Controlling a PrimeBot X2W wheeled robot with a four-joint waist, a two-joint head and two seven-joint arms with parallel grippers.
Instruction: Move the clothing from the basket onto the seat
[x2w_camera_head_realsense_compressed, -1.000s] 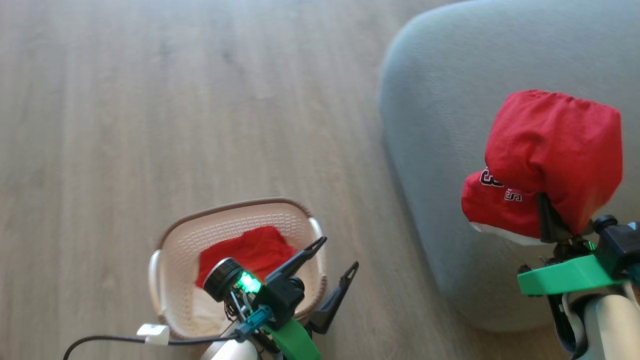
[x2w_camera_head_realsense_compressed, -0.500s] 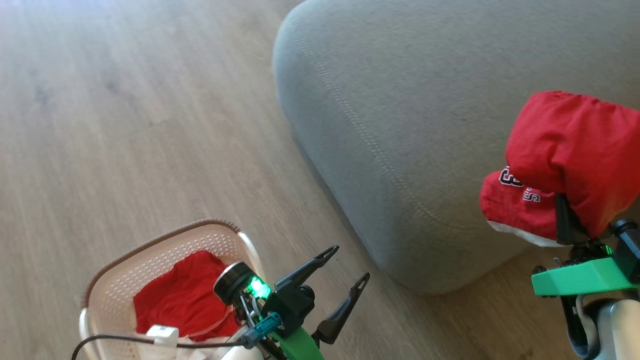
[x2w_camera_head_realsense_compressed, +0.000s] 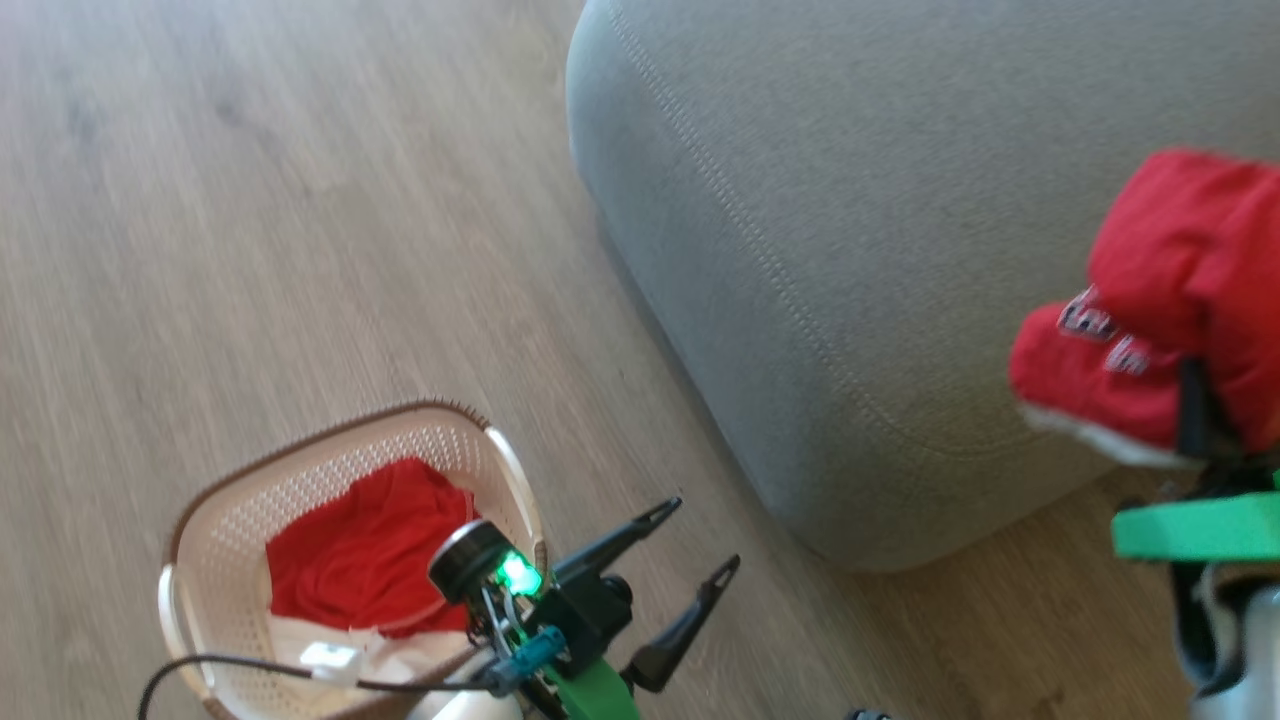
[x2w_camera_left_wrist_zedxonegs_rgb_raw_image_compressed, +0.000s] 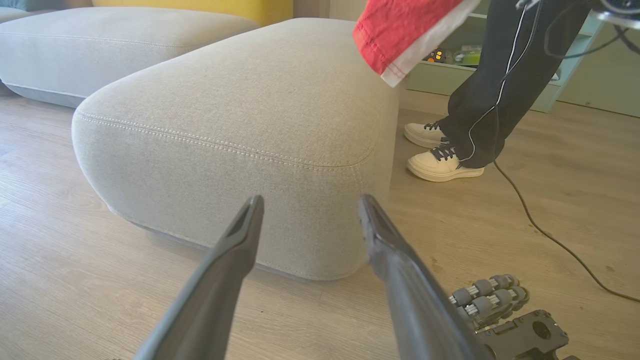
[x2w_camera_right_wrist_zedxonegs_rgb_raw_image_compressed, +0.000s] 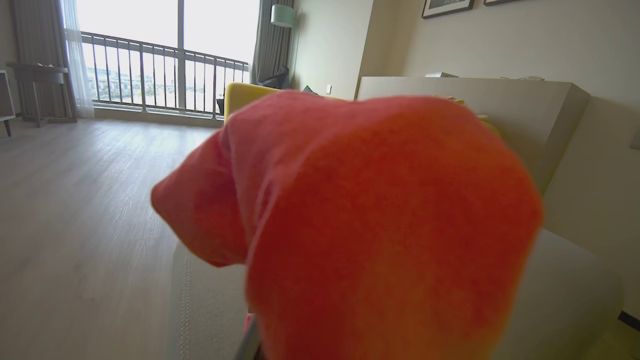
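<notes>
A red garment with white lettering (x2w_camera_head_realsense_compressed: 1180, 290) hangs draped over my right gripper (x2w_camera_head_realsense_compressed: 1192, 405), which is shut on it above the near right edge of the grey seat (x2w_camera_head_realsense_compressed: 900, 200). In the right wrist view the same clothing (x2w_camera_right_wrist_zedxonegs_rgb_raw_image_compressed: 375, 225) covers the fingers, with the seat (x2w_camera_right_wrist_zedxonegs_rgb_raw_image_compressed: 560, 290) below. More red clothing (x2w_camera_head_realsense_compressed: 350, 560) lies in the cream basket (x2w_camera_head_realsense_compressed: 205, 510) on the floor at lower left. My left gripper (x2w_camera_head_realsense_compressed: 700, 535) hovers open beside the basket's right rim, holding nothing. In the left wrist view its fingers (x2w_camera_left_wrist_zedxonegs_rgb_raw_image_compressed: 310, 200) point at the seat's corner (x2w_camera_left_wrist_zedxonegs_rgb_raw_image_compressed: 240, 100), with the garment's white-trimmed hem (x2w_camera_left_wrist_zedxonegs_rgb_raw_image_compressed: 400, 35) above.
A person's dark trouser legs and pale shoes (x2w_camera_left_wrist_zedxonegs_rgb_raw_image_compressed: 442, 165) stand on the wooden floor just right of the seat. A black cable (x2w_camera_left_wrist_zedxonegs_rgb_raw_image_compressed: 550, 235) trails across the floor there. My base's wheel cluster (x2w_camera_left_wrist_zedxonegs_rgb_raw_image_compressed: 487, 295) shows low right. A yellow sofa back (x2w_camera_right_wrist_zedxonegs_rgb_raw_image_compressed: 240, 97) and a cabinet (x2w_camera_right_wrist_zedxonegs_rgb_raw_image_compressed: 470, 100) stand beyond.
The head camera has swung, so the basket sits further left and the seat is nearer centre. My right gripper with the red garment has shifted right and slightly up. The left gripper stays open.
</notes>
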